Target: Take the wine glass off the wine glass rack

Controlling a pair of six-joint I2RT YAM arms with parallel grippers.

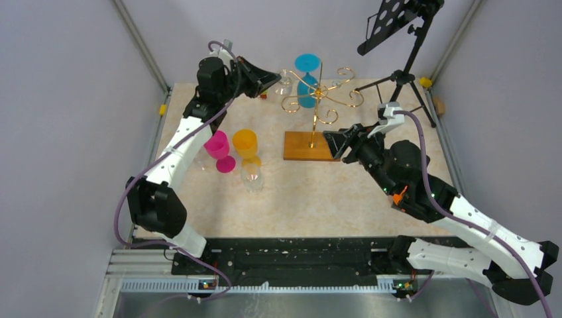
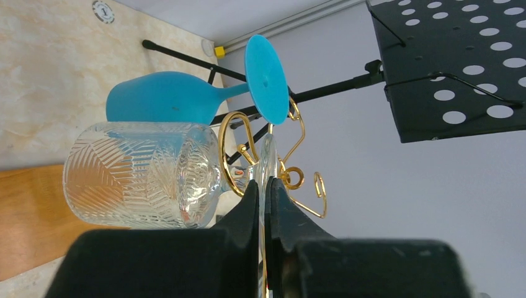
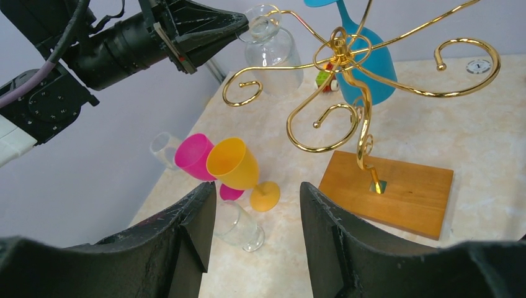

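Note:
The gold wire wine glass rack (image 1: 317,99) stands on its wooden base (image 1: 301,147) at the back middle of the table. A clear patterned wine glass (image 1: 283,84) hangs upside down on its left scroll arm, and a blue wine glass (image 1: 307,79) hangs behind the pole. My left gripper (image 1: 275,78) is shut on the clear glass's thin foot; in the left wrist view the fingers (image 2: 248,205) pinch the foot's edge beside the bowl (image 2: 136,174). My right gripper (image 1: 331,142) is open and empty just right of the wooden base (image 3: 403,192).
A pink glass (image 1: 217,146) and an orange glass (image 1: 245,144) stand left of the rack, with a clear glass (image 1: 252,175) in front of them. A black tripod stand (image 1: 404,46) with a perforated tray is at the back right. Grey walls enclose the table.

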